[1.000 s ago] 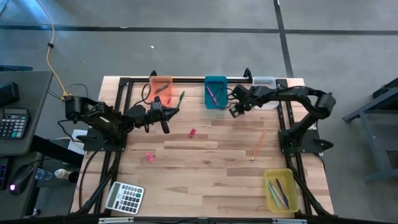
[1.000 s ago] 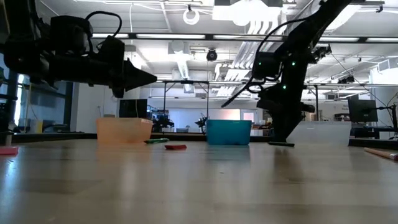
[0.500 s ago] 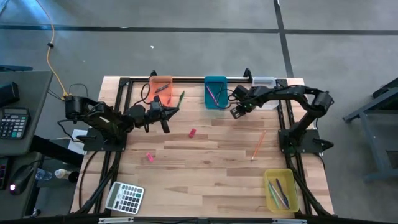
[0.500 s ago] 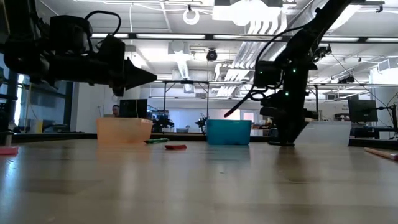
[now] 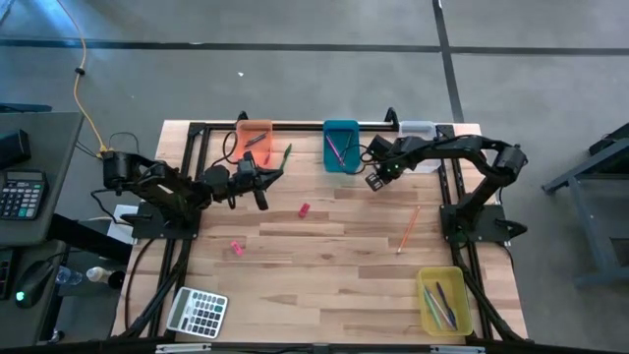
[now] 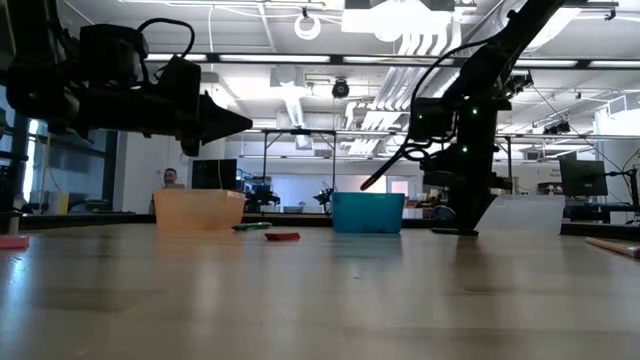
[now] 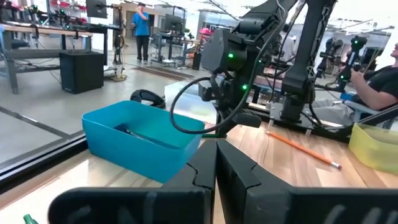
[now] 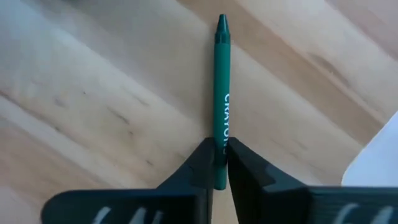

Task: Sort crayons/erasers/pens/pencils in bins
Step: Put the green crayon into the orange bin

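Room: open lab; a person stands far back in the left wrist view.
Table (image 5: 324, 256): pale wood planks, dark frame.
Right gripper (image 8: 217, 163): low over the table between teal bin (image 5: 341, 145) and clear bin (image 5: 417, 130); fingers pinched on a green crayon (image 8: 221, 106).
Crayon: flat on the wood, held near its blunt end, tip pointing away from the wrist.
Handling (judged): light, stiff, waxy and paper-wrapped, so slick; snaps if squeezed hard. A mid-length hold would tip less than this end hold.
Left gripper (image 7: 216, 169): fingers together, empty, hovering beside orange bin (image 5: 256, 138).
Elsewhere: orange pencil (image 5: 408, 229) and pink erasers (image 5: 304, 209) on the wood.
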